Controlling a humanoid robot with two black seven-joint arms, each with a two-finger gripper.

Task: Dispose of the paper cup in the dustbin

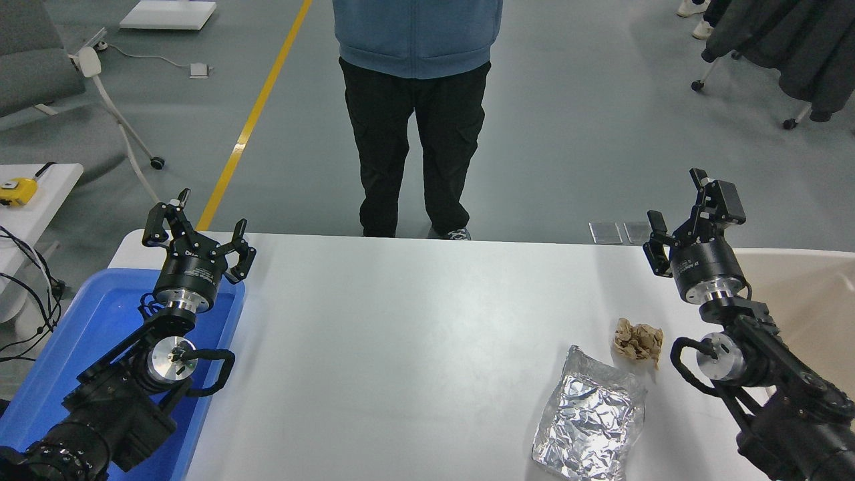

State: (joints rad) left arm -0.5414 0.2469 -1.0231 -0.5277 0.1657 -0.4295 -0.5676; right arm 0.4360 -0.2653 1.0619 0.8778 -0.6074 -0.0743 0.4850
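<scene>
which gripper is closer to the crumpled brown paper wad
Right. The right gripper is raised just behind and to the right of the brown paper wad; the left gripper is parked far across the table over the blue tray.

Paper wad (638,339) just behind foil (590,423), dustbin (801,294) to their right

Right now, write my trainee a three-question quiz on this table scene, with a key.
1. True or false: the right gripper is shut on a paper cup.
2. Which lies nearer the table's front edge: A) the crumpled brown paper wad, B) the crinkled silver foil?
3. Fill in: the left gripper is parked over the far end of the blue ____.

Key:
1. False. It is open and holds nothing; no paper cup is in view.
2. B.
3. Tray. The beige dustbin stands at the opposite, right end of the table.
</scene>
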